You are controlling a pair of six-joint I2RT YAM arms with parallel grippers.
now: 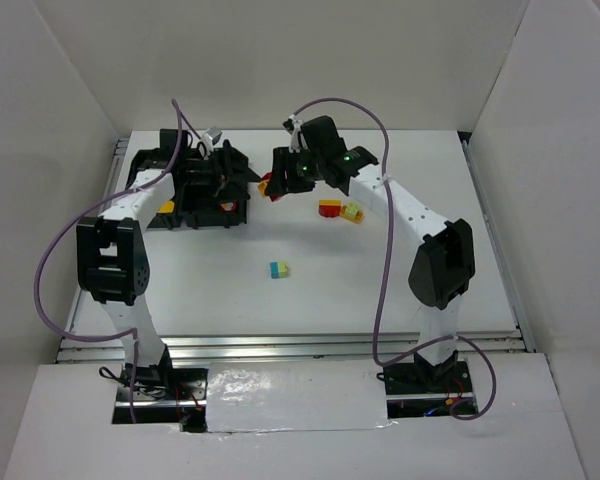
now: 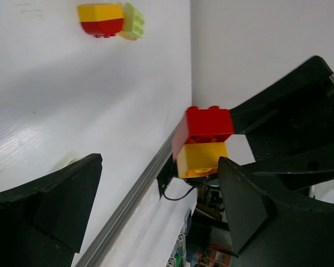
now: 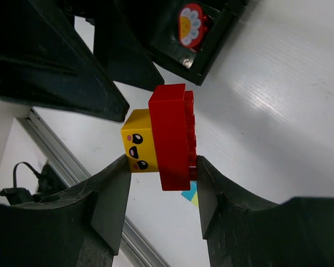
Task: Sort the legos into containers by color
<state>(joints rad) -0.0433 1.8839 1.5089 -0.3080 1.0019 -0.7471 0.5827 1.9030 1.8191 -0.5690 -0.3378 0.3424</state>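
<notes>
Right gripper [image 3: 161, 178] clamping glossy moulded-plastic stack of red studded brick on yellow cube [image 3: 170, 133]; fingers pressing cube side and stud side; stack hanging above smooth white table [image 1: 380, 290], just beside black plastic compartment tray [image 1: 202, 222]; only right wrist view showing printed face on cube; red brick's long axis running along fingers; left gripper [image 2: 158, 178] hovering over tray, fingers standing wide apart.

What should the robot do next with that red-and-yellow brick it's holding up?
Probably ease the open left hand forward around the red-and-yellow brick and close on it. The right hand holds it above the table, facing the left one, and its two joined colours likely need pulling apart before sorting.
</notes>
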